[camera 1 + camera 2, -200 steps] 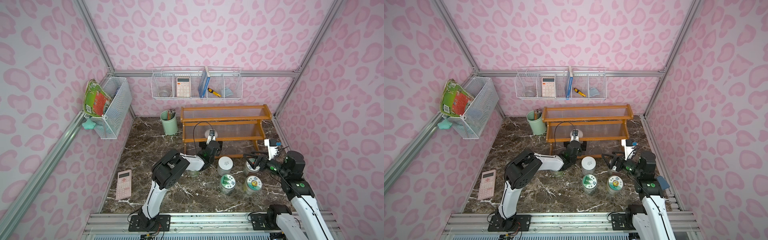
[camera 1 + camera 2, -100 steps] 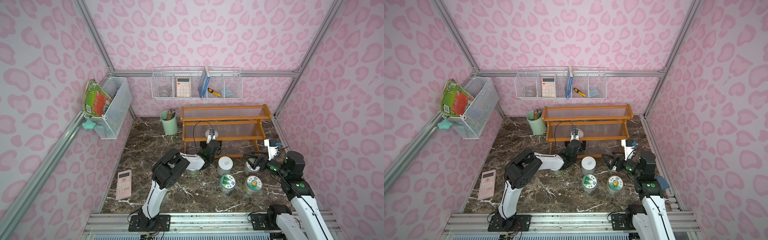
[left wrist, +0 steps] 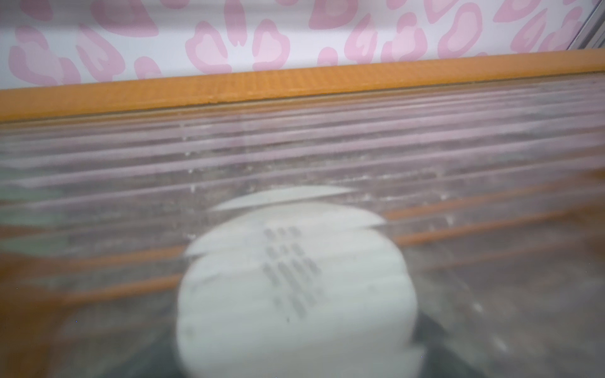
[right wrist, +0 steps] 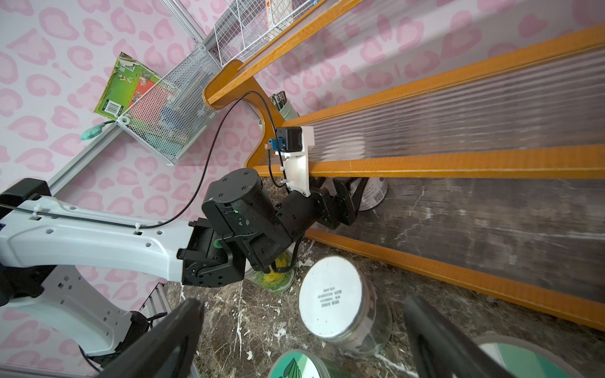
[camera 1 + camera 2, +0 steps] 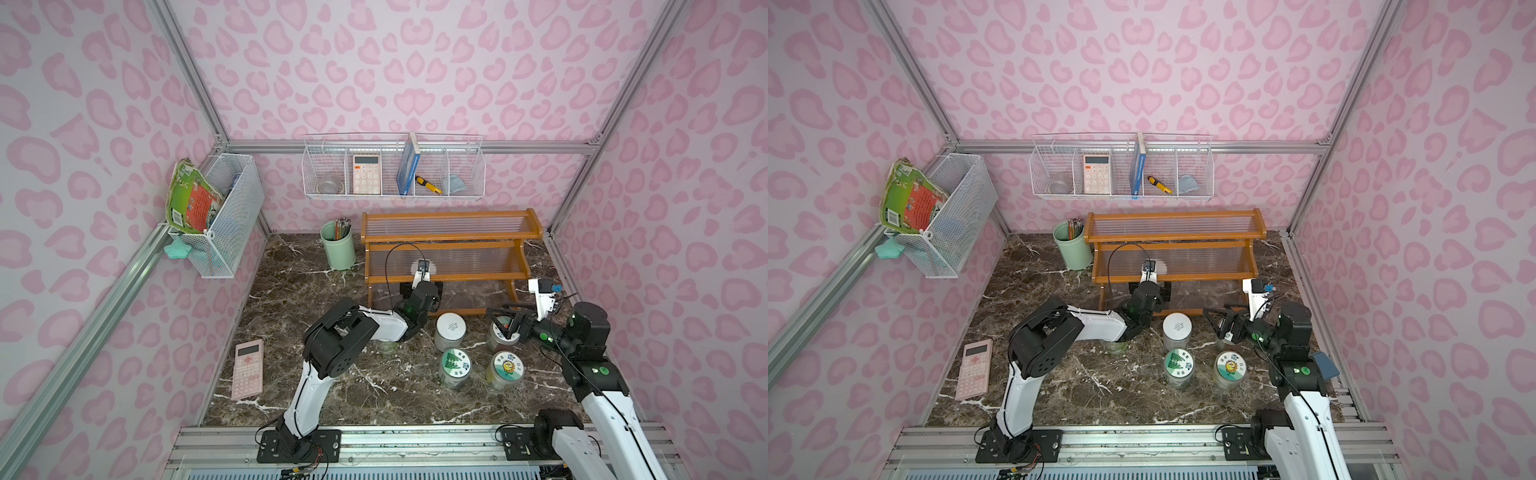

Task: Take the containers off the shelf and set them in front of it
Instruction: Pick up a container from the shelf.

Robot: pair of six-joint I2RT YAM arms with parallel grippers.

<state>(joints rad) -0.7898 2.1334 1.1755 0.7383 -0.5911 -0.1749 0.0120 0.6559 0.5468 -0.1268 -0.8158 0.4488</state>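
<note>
In the right wrist view the last jar [image 4: 376,196] is seen on the lowest tier of the shelf [image 4: 458,163], tucked under the middle tier; the left gripper [image 4: 358,196] is reached in around it, but whether its fingers are pressed on the jar cannot be told. Five jars are already set on the marble top [image 5: 291,320] in front of the shelf: the white-lidded jar [image 5: 450,328], the leaf-lidded jar [image 5: 456,365], the flower-lidded jar [image 5: 507,367], the far-right jar [image 5: 498,338] below the right gripper [image 5: 506,320], whose fingers are spread wide, and the half-hidden jar [image 5: 384,347], largely covered by the left arm [image 5: 374,326]; one jar is judged left to move. In the left wrist view the last jar is blurred to a white disc behind the shelf's ribbing.
</note>
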